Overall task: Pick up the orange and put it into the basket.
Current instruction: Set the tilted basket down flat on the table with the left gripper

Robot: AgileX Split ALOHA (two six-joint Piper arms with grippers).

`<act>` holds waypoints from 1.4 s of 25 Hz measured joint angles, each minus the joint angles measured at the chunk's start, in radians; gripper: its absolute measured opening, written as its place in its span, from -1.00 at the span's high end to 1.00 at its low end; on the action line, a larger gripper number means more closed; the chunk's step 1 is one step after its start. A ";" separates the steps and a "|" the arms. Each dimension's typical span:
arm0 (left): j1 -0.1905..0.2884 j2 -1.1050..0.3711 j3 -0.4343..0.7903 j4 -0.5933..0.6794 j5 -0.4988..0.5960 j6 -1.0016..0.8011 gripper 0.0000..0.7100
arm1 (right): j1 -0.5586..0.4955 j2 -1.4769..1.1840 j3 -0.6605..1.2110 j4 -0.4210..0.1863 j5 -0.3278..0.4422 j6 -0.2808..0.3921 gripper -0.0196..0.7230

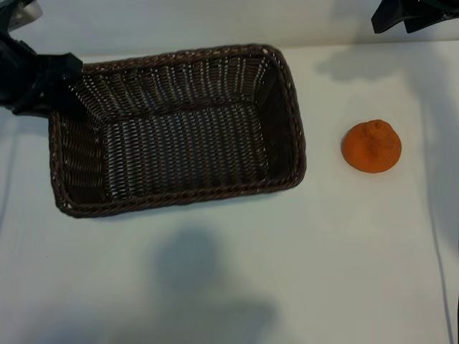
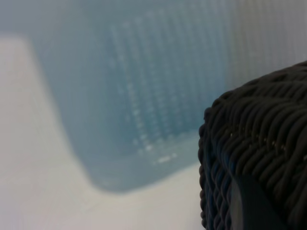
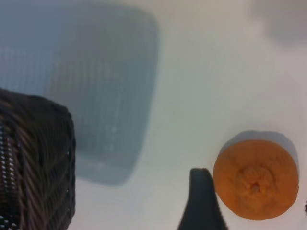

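The orange (image 1: 371, 147) sits on the white table to the right of the basket (image 1: 287, 107), knobby top up. The dark woven basket hangs empty above the table at the centre left. My left gripper (image 1: 51, 80) is at the basket's far left corner, shut on its rim; in the left wrist view one finger (image 2: 252, 206) lies against the wicker (image 2: 259, 124). My right gripper (image 1: 409, 16) hangs open high above the far right of the table. In the right wrist view the orange (image 3: 255, 179) lies below, just beside one dark fingertip (image 3: 201, 191); the other finger barely shows.
The white tabletop (image 1: 215, 287) stretches in front of the basket and around the orange, with a soft shadow on it near the front. A thin cable (image 1: 439, 251) runs along the right edge.
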 joint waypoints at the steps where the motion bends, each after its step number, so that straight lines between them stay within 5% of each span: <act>1: 0.000 0.010 -0.018 -0.005 0.009 -0.005 0.47 | 0.000 0.000 0.000 0.000 0.000 0.000 -0.37; 9: -0.003 0.094 -0.060 -0.025 0.061 -0.019 0.47 | 0.000 0.000 0.000 0.000 0.000 0.000 -0.37; 35: -0.135 0.308 -0.177 -0.026 0.014 -0.066 0.47 | 0.000 0.000 0.000 0.001 -0.001 0.003 -0.37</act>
